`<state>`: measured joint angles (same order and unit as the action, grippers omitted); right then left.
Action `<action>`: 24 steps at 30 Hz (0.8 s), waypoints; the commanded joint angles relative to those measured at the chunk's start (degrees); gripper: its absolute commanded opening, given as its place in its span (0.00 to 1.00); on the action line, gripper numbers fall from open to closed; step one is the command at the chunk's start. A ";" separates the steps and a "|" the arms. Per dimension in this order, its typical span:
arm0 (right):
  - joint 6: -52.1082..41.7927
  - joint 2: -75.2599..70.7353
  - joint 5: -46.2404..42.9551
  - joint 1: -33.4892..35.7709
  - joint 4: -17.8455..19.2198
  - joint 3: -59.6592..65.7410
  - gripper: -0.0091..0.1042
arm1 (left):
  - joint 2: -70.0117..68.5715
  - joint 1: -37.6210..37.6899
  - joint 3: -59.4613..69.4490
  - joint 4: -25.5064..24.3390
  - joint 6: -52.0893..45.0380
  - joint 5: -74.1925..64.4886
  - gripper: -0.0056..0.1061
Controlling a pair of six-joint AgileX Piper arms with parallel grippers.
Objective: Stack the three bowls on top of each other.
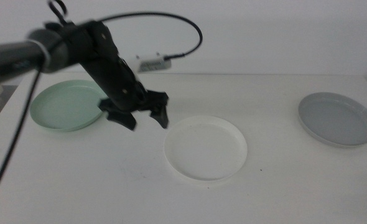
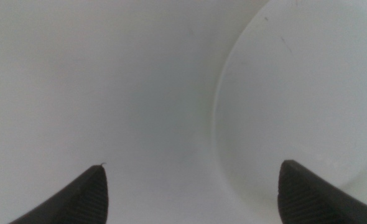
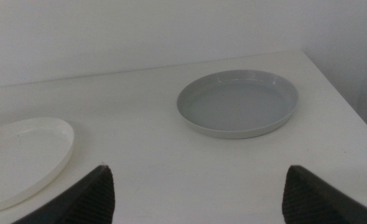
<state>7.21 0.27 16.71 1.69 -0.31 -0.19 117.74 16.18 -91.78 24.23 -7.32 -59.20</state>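
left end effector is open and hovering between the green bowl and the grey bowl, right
Not quite. The left end effector is open and hovering, but between the green bowl and the white bowl, as the middle view shows. The grey bowl sits far off on the other side.

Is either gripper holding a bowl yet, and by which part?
Neither. The left gripper is open above the table between the mint bowl and white bowl; the right gripper is open, empty.
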 commanded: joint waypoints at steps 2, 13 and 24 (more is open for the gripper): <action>0.05 -0.27 -0.43 -0.45 0.31 0.19 0.89 | -5.97 -0.42 -0.35 -6.23 1.59 -4.56 0.89; 0.33 -0.27 -0.43 -0.45 0.31 0.19 0.89 | -18.70 -3.41 4.18 -25.33 14.92 -10.76 0.89; 0.46 -0.27 -0.43 -0.45 0.31 0.19 0.89 | -14.51 -26.05 -1.58 -15.74 1.55 -4.50 0.89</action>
<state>7.65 0.27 16.71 1.69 -0.31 -0.19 101.81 -7.80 -91.69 6.21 -4.07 -65.05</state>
